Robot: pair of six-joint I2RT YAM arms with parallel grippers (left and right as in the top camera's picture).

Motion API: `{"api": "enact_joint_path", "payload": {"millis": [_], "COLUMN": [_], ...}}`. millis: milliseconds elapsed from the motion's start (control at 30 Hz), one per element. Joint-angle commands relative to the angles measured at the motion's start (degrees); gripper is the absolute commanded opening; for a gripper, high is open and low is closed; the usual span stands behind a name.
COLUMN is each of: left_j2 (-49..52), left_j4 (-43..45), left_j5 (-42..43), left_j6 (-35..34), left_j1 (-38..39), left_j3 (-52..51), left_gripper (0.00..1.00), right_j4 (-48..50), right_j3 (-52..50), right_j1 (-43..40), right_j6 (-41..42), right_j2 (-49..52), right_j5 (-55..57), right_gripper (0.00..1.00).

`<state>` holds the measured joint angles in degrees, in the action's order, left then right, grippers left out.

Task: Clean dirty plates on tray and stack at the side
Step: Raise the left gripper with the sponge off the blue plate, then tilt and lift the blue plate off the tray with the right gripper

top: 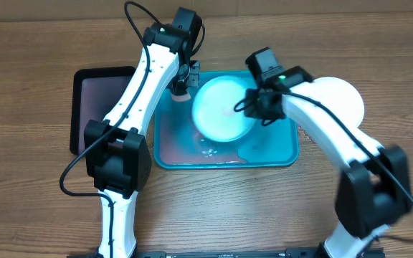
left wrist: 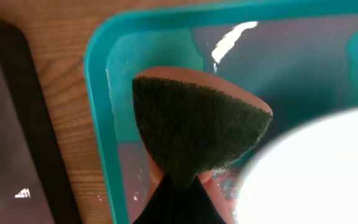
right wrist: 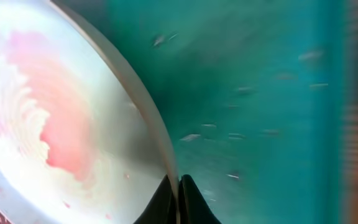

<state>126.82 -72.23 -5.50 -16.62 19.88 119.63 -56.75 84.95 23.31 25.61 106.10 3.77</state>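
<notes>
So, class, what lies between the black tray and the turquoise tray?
Only a strip of bare wooden table separates the black tray from the turquoise tray; the left wrist view shows it clearly.

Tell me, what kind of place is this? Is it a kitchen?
Probably a robot test bench, not a kitchen: two robot arms on a wooden table, with a sponge and a red-smeared plate over a turquoise tray.

There's the pale-blue plate (top: 217,111) in the right gripper above the turquoise tray (top: 274,154), a pink-red smear across its face. Tray floor's wet. And the white plate (top: 339,93) lies outside, just right of the tray.
</notes>
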Motion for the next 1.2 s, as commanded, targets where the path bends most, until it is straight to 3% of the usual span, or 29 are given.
{"api": "enact_joint_path", "payload": {"millis": [0, 300, 767, 1167], "left_j2": [0.4, 0.4, 0.4, 0.4], "left_j4": [0.7, 1.2, 1.3, 1.3], "left_j5": [2.1, 2.6, 2.6, 2.6], "left_j6": [-1.4, -1.9, -1.9, -1.9], "left_j1": [0.0, 0.0, 0.0, 0.0], "left_j3": [-2.0, -3.3, -3.3, -3.3], "left_gripper": [0.04, 0.04, 0.04, 0.04], "right_j4": [-3.6, -11.8, -13.7, -14.4], "right_j3": [0.3, 0.3, 0.3, 0.3], "right_j1": [1.1, 6.1, 19.3, 21.8], "right_j6": [-0.3, 9.2, 9.2, 9.2], "right_j2": [-5.2, -7.9, -13.1, -13.1], "right_j5": [17.3, 38.9, 69.5, 76.4], "right_gripper": [0.04, 0.04, 0.04, 0.04]}}
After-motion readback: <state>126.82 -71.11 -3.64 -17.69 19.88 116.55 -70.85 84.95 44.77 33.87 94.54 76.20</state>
